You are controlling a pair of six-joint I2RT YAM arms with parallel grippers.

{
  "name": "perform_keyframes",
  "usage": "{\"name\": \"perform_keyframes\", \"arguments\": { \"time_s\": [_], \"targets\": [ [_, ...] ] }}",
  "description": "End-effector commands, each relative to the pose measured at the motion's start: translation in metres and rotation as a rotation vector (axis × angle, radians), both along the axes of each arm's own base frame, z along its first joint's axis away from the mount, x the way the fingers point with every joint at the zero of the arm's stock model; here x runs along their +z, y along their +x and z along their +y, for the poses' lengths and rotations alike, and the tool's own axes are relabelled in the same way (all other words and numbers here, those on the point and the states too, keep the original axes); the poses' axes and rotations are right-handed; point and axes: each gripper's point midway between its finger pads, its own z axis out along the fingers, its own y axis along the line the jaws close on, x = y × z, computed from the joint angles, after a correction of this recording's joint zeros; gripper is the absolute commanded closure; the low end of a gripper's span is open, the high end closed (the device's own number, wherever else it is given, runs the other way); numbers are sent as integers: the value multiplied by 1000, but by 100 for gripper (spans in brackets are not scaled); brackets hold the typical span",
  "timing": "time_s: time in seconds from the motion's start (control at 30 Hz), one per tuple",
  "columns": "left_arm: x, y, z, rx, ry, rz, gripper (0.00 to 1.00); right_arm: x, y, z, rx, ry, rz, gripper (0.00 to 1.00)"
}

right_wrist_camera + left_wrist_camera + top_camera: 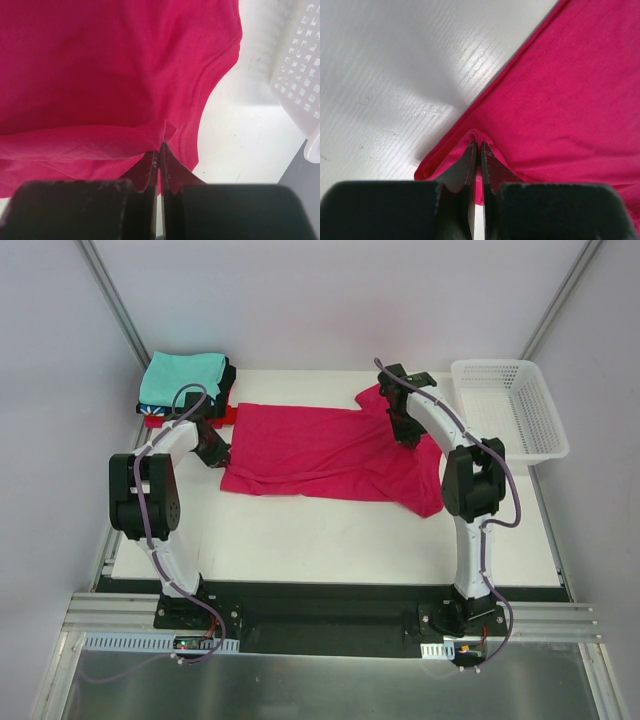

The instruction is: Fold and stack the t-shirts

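**Item:** pink shirt (320, 450), one, unfolded. It lay spread flat across the far half of the table (330, 540), long axis left to right. One part trailed toward the near right, where the cloth looked rumpled.

**Stack** (185, 385): folded shirts at the far left corner, teal on top, with dark and red layers below. It sat just beside the pink shirt's left end.

**Basket** (510, 410): white mesh, at the far right edge, apart from the shirt.

**Left gripper** (479, 150): fingers together, clamped on a small pucker of the shirt's left edge, right at the hem.

**Right gripper** (159, 150): fingers together, clamped on a thin fold near the curved seam at the shirt's right end, with the basket close by.

**Stage, as judged:** both ends were gripped, and both grippers were about to let go.

**Risks, as judged:**
- Both pinches took little cloth. A quick pull could draw the hem out of either grip and drop that end.
- Unequal lift or travel between the arms would skew the fold line.
- The rumpled near-right part could tuck under and leave a lumpy fold.
- A leftward sweep could nudge the stack, given how close it sat.
- The right arm worked near the basket, so a wide swing might knock it.
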Motion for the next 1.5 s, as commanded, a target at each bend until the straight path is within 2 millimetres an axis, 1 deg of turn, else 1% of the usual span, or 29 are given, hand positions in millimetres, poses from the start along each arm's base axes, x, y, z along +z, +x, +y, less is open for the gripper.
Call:
{"name": "perform_keyframes", "arguments": {
  "time_s": [0.0,0.03,0.07,0.13,0.23,0.3,0.33,0.37,0.47,0.5,0.53,0.57,0.6,0.63,0.67,0.7,0.73,0.77,0.8,0.83,0.87,0.9,0.93,1.0,1.03,1.13,1.3,1.4,1.47],
  "targets": [
    [5,9,1,-10,25,-18,100,8,11,-2,8,2,-16,95],
    [6,10,1,-13,29,-21,88,5,12,-3,2,1,-13,91],
    [7,11,2,-13,31,-22,88,5,14,-3,1,8,-13,86],
    [11,13,2,-13,32,-31,88,5,21,-4,-5,23,-24,86],
    [18,16,2,-18,32,-47,85,11,35,-2,-8,60,-55,87],
    [22,16,2,-19,33,-50,70,15,42,-2,-11,79,-68,83],
    [25,15,2,-24,30,-53,67,21,48,2,-6,104,-89,82],
    [28,14,1,-25,27,-55,64,20,50,3,-4,114,-88,82],
    [39,8,0,-36,33,-70,30,27,49,8,3,159,-97,76],
    [43,6,2,-34,40,-80,2,31,48,10,4,168,-104,75],
    [51,-1,-11,-72,51,-96,1,27,41,13,5,191,-82,74],
    [53,-6,-16,-87,51,-96,1,35,36,14,6,213,-94,72],
    [56,-11,-18,-93,74,-101,1,35,29,16,-11,234,-84,71],
    [58,-21,-22,-103,89,-105,1,35,21,22,-12,273,-66,71],
    [57,-29,-33,-134,92,-104,1,20,0,20,-26,277,1,71],
    [54,-36,-39,-141,88,-97,1,33,-5,23,-25,311,-44,71],
    [49,-49,-43,-152,82,-80,1,30,-16,25,-33,332,-35,71],
    [44,-57,-49,-167,78,-67,1,9,-40,19,-53,321,25,71],
    [41,-62,-51,-159,69,-60,1,21,-46,20,-47,360,-31,71],
    [31,-73,-52,-165,66,-37,1,19,-55,20,-49,375,-28,71],
    [28,-77,-53,-171,71,-33,1,17,-62,17,-70,374,-31,70],
    [25,-79,-54,-177,70,-33,1,5,-78,13,-80,367,-1,70],
    [18,-87,-53,-181,73,-14,1,12,-84,12,-78,379,-18,70],
    [14,-90,-52,-186,78,-6,1,6,-98,8,-85,373,2,70],
    [12,-92,-51,-187,82,-2,1,9,-102,8,-79,379,-6,70],
    [7,-93,-43,-176,120,5,1,7,-112,6,-79,381,2,71],
    [-1,-86,-35,-148,124,27,1,7,-115,4,-73,376,6,72],
    [-1,-81,-22,-106,119,22,1,8,-116,1,-67,363,6,72],
    [-2,-78,-5,-46,100,23,1,7,-118,1,-63,362,11,73]
  ]
}}
